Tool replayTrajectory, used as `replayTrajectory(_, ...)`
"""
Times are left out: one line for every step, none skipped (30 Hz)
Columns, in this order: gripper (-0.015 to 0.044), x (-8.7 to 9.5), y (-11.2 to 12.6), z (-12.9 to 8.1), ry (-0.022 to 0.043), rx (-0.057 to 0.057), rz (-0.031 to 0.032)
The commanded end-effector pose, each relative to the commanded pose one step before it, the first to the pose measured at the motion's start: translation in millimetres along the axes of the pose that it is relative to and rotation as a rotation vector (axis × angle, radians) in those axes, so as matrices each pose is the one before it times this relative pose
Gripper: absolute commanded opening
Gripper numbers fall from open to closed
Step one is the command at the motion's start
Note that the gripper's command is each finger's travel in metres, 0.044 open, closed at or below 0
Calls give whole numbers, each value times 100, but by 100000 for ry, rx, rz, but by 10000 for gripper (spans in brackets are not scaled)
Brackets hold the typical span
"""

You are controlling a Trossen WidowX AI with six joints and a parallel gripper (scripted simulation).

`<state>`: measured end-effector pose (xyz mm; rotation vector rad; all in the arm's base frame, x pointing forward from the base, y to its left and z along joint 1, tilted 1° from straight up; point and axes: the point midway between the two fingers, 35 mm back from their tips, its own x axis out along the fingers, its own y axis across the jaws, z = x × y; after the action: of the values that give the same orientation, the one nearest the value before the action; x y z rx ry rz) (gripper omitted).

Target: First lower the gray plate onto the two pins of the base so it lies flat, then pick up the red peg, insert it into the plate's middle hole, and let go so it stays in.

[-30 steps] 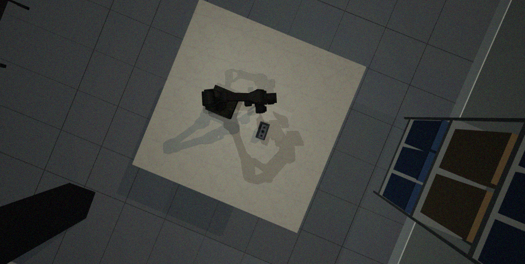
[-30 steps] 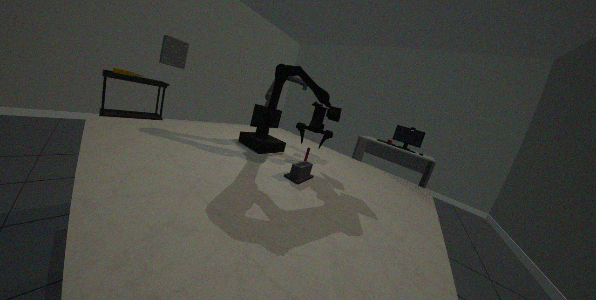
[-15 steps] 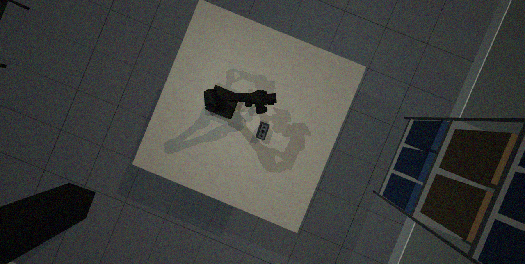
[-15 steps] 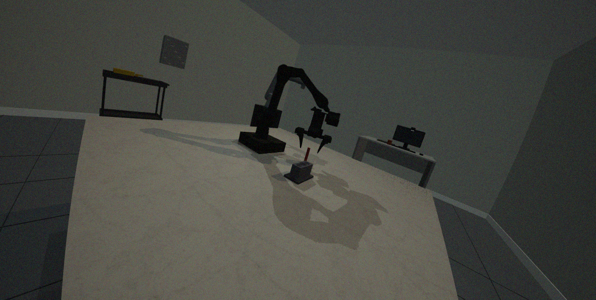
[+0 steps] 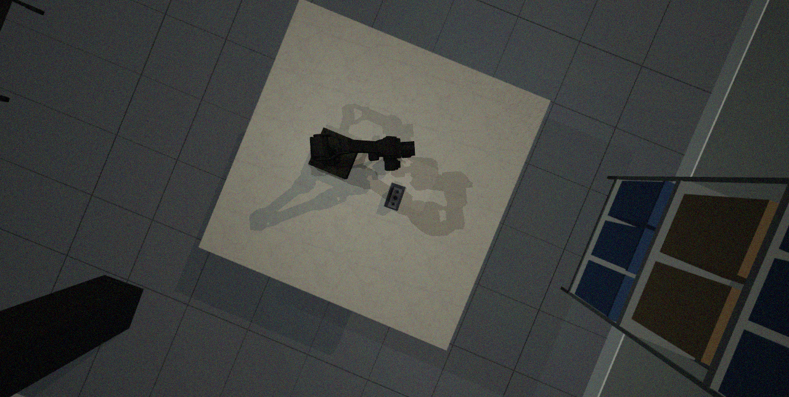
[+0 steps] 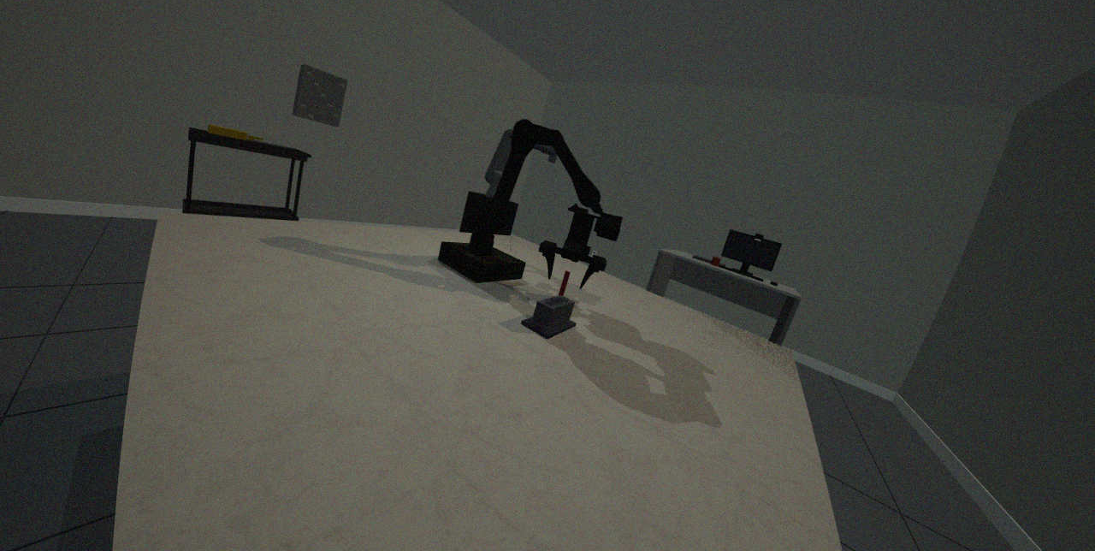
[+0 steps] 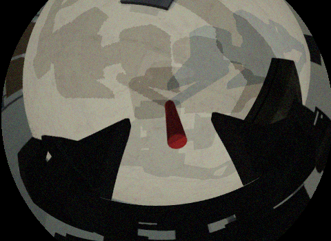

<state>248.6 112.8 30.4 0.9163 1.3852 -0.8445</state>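
The gray plate (image 5: pixel 400 193) (image 6: pixel 556 302) lies flat on top of the dark base (image 6: pixel 547 332); its holes show as a row in the top view. A corner of the base (image 7: pixel 149 0) shows at the top of the wrist view. The red peg (image 6: pixel 564 285) (image 7: pixel 175 127) stands upright on the table behind the base in the exterior view, its foot hidden there. My gripper (image 6: pixel 565 282) (image 7: pixel 172 119) is open, pointing down over the peg. The peg's upper end shows between the spread fingers, with space on both sides. The arm hides the peg in the top view.
The pale table (image 5: pixel 331 251) (image 6: pixel 344 410) carries the arm's mount (image 6: pixel 481 264) and several broad shadows of the arm. The base stands close beside the peg. A shelf rack (image 5: pixel 651 262), a desk (image 6: pixel 727 283) and a cart (image 6: pixel 245 210) are off the table.
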Motion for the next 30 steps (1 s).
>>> replayTrajectory(387,290,-130,53,-397,405,-267)
replayTrajectory(361,0,0,0,0,0,0)
replayTrajectory(335,0,0,0,0,0,0)
replayTrajectory(309,0,0,0,0,0,0)
replayTrajectory(282,0,0,0,0,0,0)
replayTrajectory(256,0,0,0,0,0,0)
replayTrajectory(230,0,0,0,0,0,0)
replayTrajectory(204,0,0,0,0,0,0)
replayTrajectory(177,0,0,0,0,0,0)
replayTrajectory(151,0,0,0,0,0,0)
replayTrajectory(125,0,0,0,0,0,0)
replayTrajectory(99,0,0,0,0,0,0)
replayTrajectory(72,0,0,0,0,0,0)
replayTrajectory(46,0,0,0,0,0,0)
replayTrajectory(20,0,0,0,0,0,0)
replayTrajectory(13,0,0,0,0,0,0)
replayTrajectory(7,0,0,0,0,0,0)
replayTrajectory(0,0,0,0,0,0,0)
replayTrajectory(0,0,0,0,0,0,0)
replayTrajectory(0,0,0,0,0,0,0)
replayTrajectory(0,0,0,0,0,0,0)
replayTrajectory(0,0,0,0,0,0,0)
replayTrajectory(0,0,0,0,0,0,0)
replayTrajectory(0,0,0,0,0,0,0)
replayTrajectory(0,0,0,0,0,0,0)
replayTrajectory(0,0,0,0,0,0,0)
replayTrajectory(0,0,0,0,0,0,0)
replayTrajectory(0,-50,11,0,0,0,1)
replayTrajectory(0,-98,22,1,0,0,3)
replayTrajectory(0,-147,32,1,0,0,4)
